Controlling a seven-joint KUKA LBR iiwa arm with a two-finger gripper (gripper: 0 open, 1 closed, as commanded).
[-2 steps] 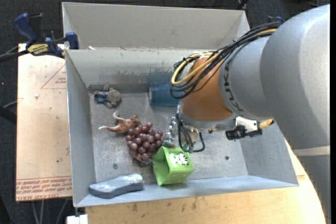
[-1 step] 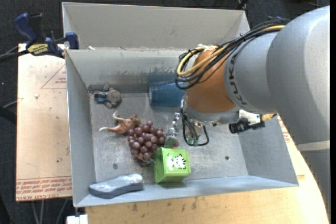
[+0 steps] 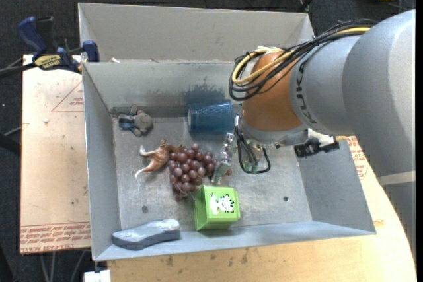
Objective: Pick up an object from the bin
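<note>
My gripper (image 3: 227,155) hangs low in the middle of the bin, under the orange wrist cover. It is at the right edge of a bunch of dark purple plastic grapes (image 3: 190,168), close to or touching it. Just behind the gripper a blue cup (image 3: 210,118) lies on its side. A green cube with a black-and-white animal face (image 3: 217,208) stands just in front of the grapes. Left of the grapes, touching them, lies a tan toy dinosaur (image 3: 154,158).
A small grey-blue figure (image 3: 135,121) lies near the back left wall. A flat grey-blue oblong piece (image 3: 147,233) rests by the front left corner. The right half of the bin floor is bare under the arm.
</note>
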